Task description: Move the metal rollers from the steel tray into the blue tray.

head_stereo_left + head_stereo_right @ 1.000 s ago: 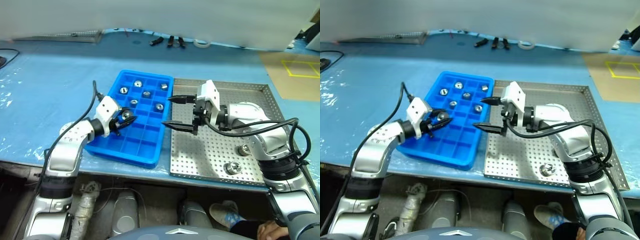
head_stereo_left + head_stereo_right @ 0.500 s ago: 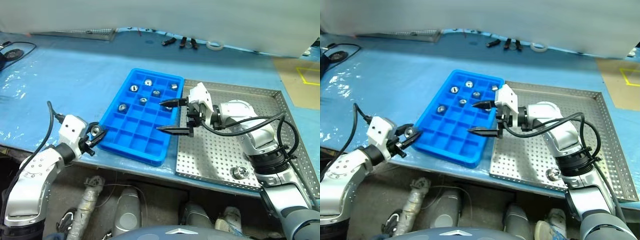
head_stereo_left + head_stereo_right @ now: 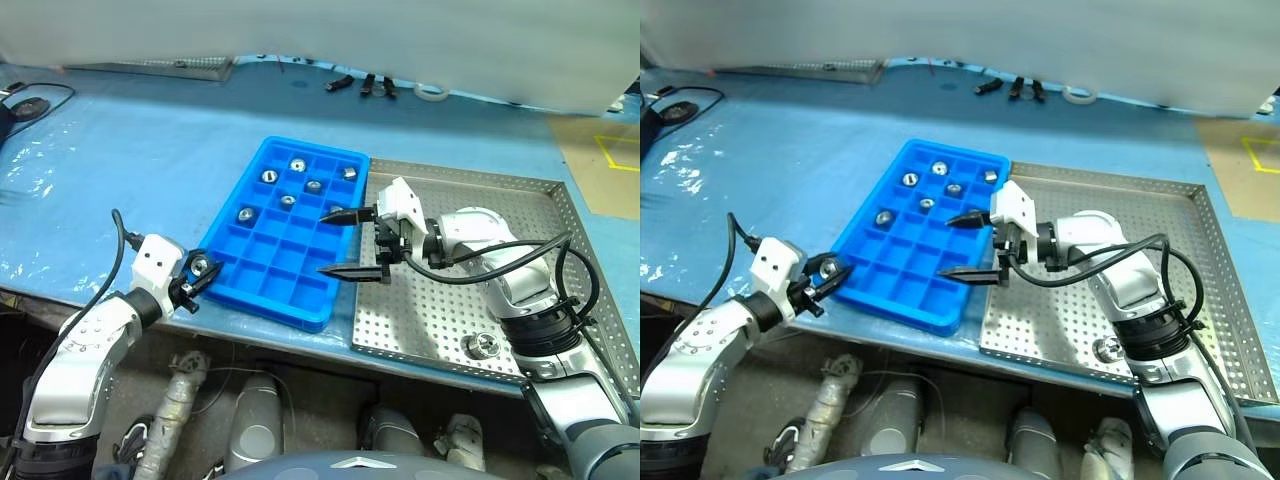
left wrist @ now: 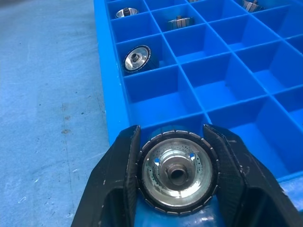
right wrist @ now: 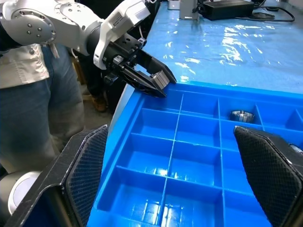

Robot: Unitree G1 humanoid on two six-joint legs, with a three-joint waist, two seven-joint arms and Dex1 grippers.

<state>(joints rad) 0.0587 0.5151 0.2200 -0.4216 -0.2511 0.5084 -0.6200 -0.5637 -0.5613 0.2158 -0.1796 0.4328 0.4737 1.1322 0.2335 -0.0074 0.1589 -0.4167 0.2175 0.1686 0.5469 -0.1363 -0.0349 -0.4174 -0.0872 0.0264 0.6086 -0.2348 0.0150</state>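
Note:
The blue tray [image 3: 262,262] lies in the middle of the table, with several metal rollers [image 3: 268,176] in its far compartments. To its right lies the steel tray [image 3: 470,200], and one roller [image 3: 480,345] rests near its front edge. My left gripper [image 3: 203,269] hovers at the blue tray's near left corner. It is shut on a roller [image 4: 176,172], and another roller [image 4: 136,57] sits two cells beyond it. My right gripper [image 3: 350,243] is open and holds nothing. It points left over the seam between the two trays.
Small black tools [image 3: 365,85] and a tape roll [image 3: 432,90] lie at the table's far edge, and another metal tray [image 3: 150,68] sits at the far left. A person in jeans [image 5: 23,109] stands beside the table's left end.
The camera swung left. My left gripper carried its roller from above the blue tray's left side back to its near left corner. The right gripper stayed open and moved a little left.

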